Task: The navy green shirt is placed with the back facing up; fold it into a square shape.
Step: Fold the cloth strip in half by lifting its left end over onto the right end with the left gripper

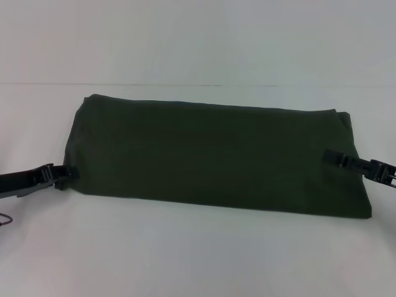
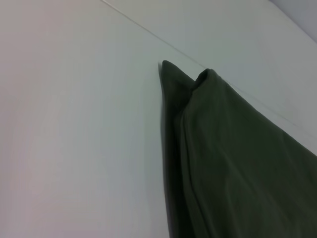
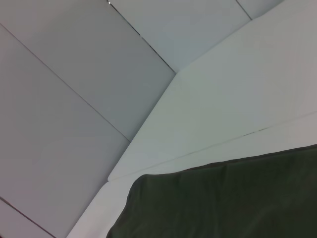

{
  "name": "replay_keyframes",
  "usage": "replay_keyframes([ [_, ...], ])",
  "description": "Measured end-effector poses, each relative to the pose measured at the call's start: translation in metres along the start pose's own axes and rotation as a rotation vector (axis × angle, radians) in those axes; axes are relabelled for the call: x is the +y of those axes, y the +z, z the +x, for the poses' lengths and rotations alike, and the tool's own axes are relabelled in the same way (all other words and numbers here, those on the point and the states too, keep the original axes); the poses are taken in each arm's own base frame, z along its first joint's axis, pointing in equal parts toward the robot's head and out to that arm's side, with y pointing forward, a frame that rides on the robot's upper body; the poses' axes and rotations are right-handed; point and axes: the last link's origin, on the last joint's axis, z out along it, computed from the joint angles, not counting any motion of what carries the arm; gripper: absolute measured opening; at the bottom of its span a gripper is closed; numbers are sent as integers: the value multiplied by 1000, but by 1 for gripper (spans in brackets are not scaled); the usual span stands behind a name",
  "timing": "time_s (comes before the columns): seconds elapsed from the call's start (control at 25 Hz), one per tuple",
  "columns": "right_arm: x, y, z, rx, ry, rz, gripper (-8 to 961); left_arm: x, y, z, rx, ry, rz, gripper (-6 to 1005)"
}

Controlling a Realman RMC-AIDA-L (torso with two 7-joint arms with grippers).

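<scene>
olive cloth, the navy green shirt point(image 1: 216, 158) lies as a long band across the middle of the white table point(image 1: 198, 260). left gripper point(image 1: 62, 174) and right gripper point(image 1: 334, 158) sit at its short ends, probably ready to fold it toward square. can't tell if either claw is pinching.

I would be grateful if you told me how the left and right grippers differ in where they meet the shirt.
The left gripper sits at the shirt's left short edge, near its front corner; the right gripper sits at the right short edge, nearer the middle. The left gripper only reaches the edge, while the right gripper's tips overlap the cloth. Both come in from the sides over the white table.
</scene>
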Motion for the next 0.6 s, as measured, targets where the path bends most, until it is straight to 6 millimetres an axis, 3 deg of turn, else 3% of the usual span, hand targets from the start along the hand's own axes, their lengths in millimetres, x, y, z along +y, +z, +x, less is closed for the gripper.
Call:
replay_keyframes([
  [0.44,0,0,-1,33,-20,0,789,2,1,1,-6,4,-6,193],
  [0.6,-2,-5,-12,60,-23,27,782,2,1,1,-7,3,-8,43],
])
